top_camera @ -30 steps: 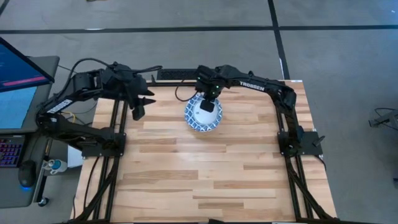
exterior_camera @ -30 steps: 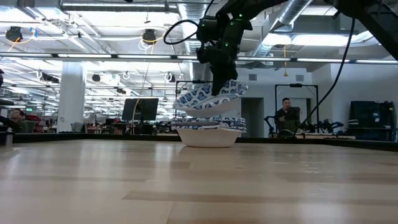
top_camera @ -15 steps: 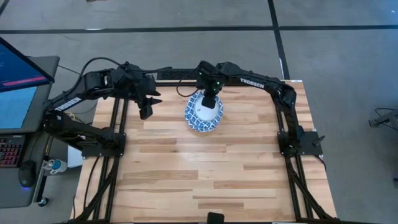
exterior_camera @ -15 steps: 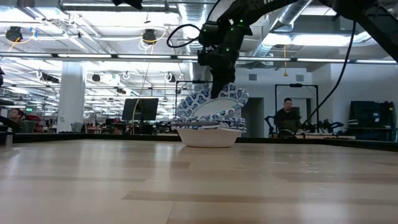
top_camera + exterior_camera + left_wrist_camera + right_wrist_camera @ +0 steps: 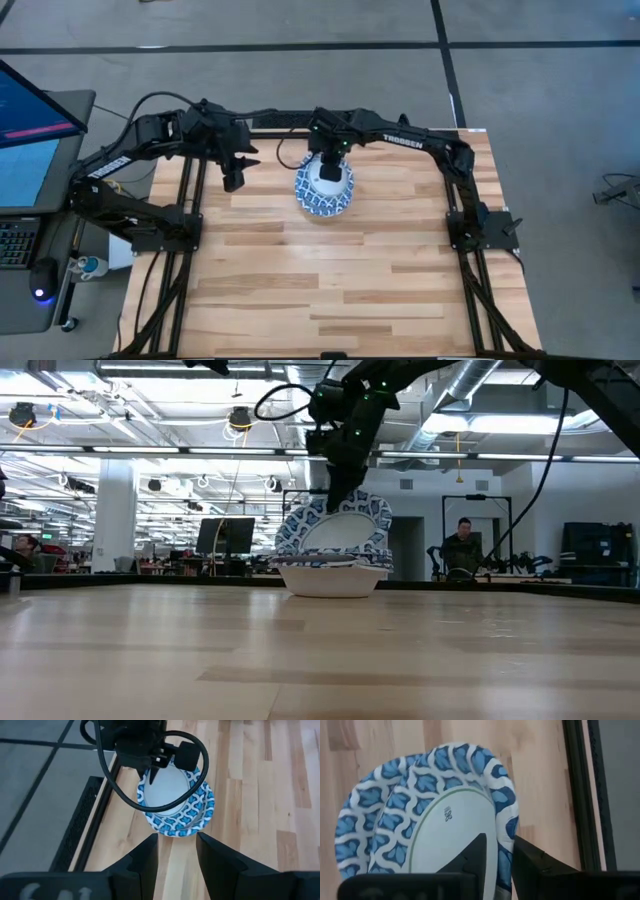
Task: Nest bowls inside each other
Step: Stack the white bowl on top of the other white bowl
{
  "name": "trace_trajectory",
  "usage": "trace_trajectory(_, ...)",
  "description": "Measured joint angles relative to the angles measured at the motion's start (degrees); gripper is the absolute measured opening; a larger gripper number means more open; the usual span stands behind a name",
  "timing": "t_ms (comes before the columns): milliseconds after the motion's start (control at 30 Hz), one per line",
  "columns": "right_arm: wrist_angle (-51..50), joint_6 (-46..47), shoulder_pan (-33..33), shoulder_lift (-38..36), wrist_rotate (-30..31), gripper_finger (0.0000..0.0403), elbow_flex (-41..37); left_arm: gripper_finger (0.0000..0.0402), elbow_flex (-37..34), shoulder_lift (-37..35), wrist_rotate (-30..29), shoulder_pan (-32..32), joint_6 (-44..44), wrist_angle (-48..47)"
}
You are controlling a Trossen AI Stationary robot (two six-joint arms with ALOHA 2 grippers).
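A: Right claw [image 5: 329, 166] status?

B: Pinched on the rim of a tilted bowl [image 5: 335, 529], one finger inside, one outside. It sits at the far middle of the counter [image 5: 330, 280], over the stack of bowls [image 5: 332, 575].

A: Bowl seated?

B: No. Low view shows it steeply tipped, patterned inside facing the camera, lower edge down in the stack, upper edge up at the claw. Right wrist view: the tilted bowl [image 5: 450, 820] leans against another patterned rim just behind it.

A: Stack itself?

B: Flat on the counter, near the far edge. Can't count the bowls in it from here.

A: Left claw [image 5: 233, 176]?

B: Above the counter's far left corner, well apart from the stack, pointed at it. Fingers [image 5: 145, 857] parted with a narrow gap, holding nothing. Its view shows the stack [image 5: 177, 815] and the right arm over it.

A: Anything else?

B: A person [image 5: 460, 548] in the room behind, beyond the counter.
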Motion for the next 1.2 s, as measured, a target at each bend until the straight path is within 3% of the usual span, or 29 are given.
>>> trace_trajectory(233,1.0,0.1,1.3,0.0,1.2,0.0098,0.0,0.0125,0.0,0.0,0.0,0.8,4.7,-1.3)
trace_trajectory(400,3.5,5.1,1.6,0.0,2.9,0.0096,0.0,0.0125,0.0,-0.2,0.2,2.8,7.8,-1.6)
trace_trajectory(700,1.9,12.5,0.1,0.0,3.0,0.0011,0.0,0.0125,0.0,-0.2,1.6,6.3,13.1,-2.0)
trace_trajectory(967,1.4,15.3,0.1,0.0,2.6,0.0007,-1.8,0.0125,0.0,-0.2,5.2,9.1,14.5,-2.1)
trace_trajectory(1200,3.7,20.6,-0.7,0.0,-3.6,0.0005,-1.9,0.0125,0.0,-0.2,6.3,10.6,15.0,-2.1)
